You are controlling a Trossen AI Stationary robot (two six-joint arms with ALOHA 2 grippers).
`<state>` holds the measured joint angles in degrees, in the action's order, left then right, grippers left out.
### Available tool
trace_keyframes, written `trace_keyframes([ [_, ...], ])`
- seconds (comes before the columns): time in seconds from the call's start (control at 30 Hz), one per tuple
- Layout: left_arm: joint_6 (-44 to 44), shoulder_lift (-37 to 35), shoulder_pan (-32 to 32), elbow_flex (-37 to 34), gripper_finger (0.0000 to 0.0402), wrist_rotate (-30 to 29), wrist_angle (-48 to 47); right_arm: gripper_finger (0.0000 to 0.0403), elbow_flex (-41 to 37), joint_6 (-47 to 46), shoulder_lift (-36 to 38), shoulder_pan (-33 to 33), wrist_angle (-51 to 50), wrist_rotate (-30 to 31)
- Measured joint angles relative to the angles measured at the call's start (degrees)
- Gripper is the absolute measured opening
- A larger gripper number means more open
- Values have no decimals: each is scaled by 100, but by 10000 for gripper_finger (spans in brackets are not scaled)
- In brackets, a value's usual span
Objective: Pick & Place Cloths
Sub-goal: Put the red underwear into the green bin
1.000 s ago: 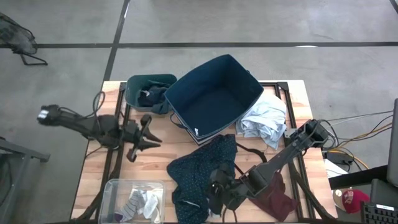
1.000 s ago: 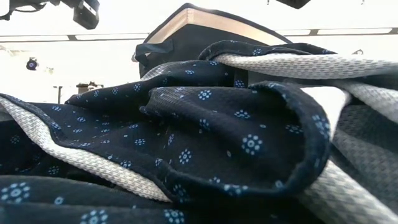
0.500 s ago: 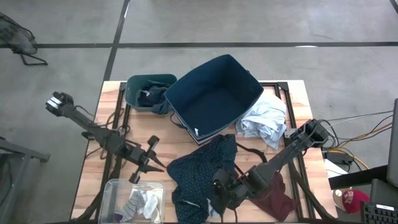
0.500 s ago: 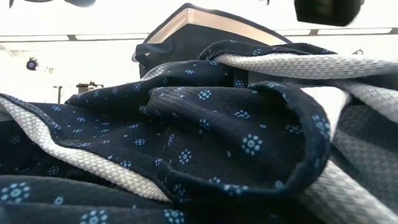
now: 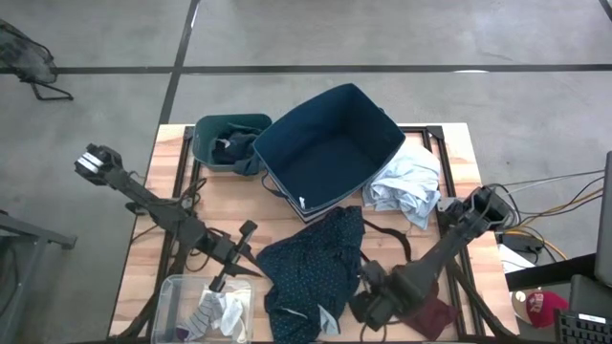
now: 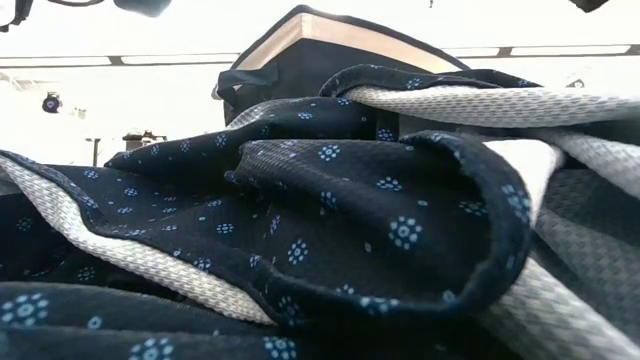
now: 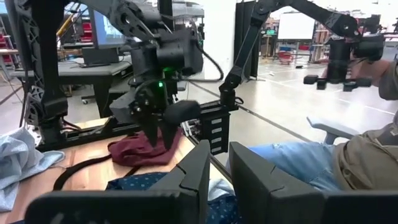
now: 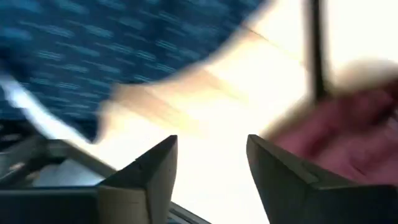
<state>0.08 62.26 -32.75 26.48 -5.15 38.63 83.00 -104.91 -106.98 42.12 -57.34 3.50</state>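
Right gripper [image 5: 368, 304]: I see it empty, fingers apart, between dotted shirt [image 5: 301, 263] and maroon piece [image 5: 435, 315].
Left gripper [image 5: 234, 268]: mine, narrow gap, nothing held, beside clear tub [image 5: 172, 291].

No writing, label, brand, number or sign can be read anywhere in these views; the far screens in the room behind the table, seen from the left wrist, show only bright blank or blurred panels, and the small white tag on the near wall of the navy fabric box [image 5: 302, 203] is too small to make out
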Motion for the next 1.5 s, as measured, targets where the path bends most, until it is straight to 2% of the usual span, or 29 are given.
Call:
trace_keyframes([
  [0.17,-1,-2,2,0,67,2,20,223,-2,-634,0,247,-512,-328],
  [0.3,-2,-2,2,0,67,0,36,234,-137,-1018,-1,431,-552,-607],
  [0.6,-4,-2,2,0,67,0,36,226,-821,-1853,-2,783,-514,-1469],
  [0.9,-9,-2,2,0,67,0,36,215,-1308,-1917,-2,828,-160,-1554],
  [1.23,-9,-2,2,-27,67,0,35,231,-1814,-1895,33,834,303,-1588],
  [1.37,-7,0,2,-37,67,0,36,213,-1864,-1831,33,836,339,-1578],
  [1.5,-7,0,2,-37,67,-1,36,166,-1836,-1831,19,833,326,-1553],
])
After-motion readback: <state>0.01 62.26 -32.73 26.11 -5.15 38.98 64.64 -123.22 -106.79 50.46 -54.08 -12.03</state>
